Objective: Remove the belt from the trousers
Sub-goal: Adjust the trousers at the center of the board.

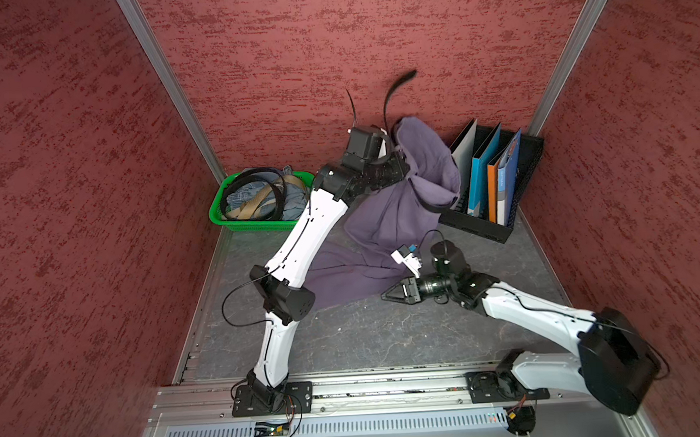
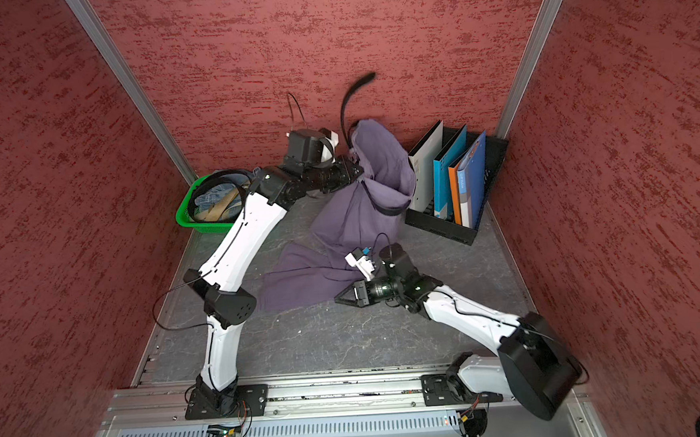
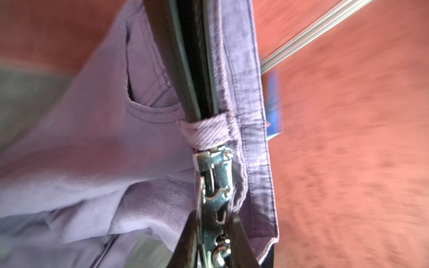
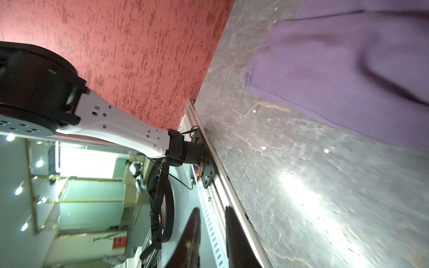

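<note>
Buckle (image 3: 216, 171) of belt (image 3: 185, 58) tight in left tool (image 3: 213, 222); right tool (image 4: 212, 210) empty, ajar.

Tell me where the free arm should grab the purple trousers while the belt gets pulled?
Likely the trousers' draped waistband, approached from the front: it hangs raised as a pinchable fold along the belt, and the folder rack blocks its right.
</note>
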You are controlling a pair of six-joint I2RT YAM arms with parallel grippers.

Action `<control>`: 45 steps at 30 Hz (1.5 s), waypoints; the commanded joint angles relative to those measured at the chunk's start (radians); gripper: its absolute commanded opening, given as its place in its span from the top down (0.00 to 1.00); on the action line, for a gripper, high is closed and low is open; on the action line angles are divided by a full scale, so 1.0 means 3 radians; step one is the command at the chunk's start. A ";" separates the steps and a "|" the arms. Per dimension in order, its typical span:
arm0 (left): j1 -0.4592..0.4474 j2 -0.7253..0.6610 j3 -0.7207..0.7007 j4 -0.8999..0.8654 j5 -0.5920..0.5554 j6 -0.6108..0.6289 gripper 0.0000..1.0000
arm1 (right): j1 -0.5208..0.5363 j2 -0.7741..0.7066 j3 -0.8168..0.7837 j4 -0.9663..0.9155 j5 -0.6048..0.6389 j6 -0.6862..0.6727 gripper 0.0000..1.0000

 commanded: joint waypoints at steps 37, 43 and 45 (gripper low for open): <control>0.0557 -0.2532 -0.3254 -0.0362 -0.0465 0.0137 1.00 | -0.0553 0.2859 0.5499 -0.2342 0.1053 -0.1540 0.71; 0.0564 -0.2568 -0.3618 -0.0122 -0.0385 0.0119 1.00 | -0.0478 0.2890 0.4085 -0.2705 0.0864 -0.1019 0.83; 0.0562 -0.2541 -0.3685 -0.0053 -0.0349 0.0129 1.00 | -0.0412 0.2730 0.3615 -0.2768 0.0926 -0.0990 0.85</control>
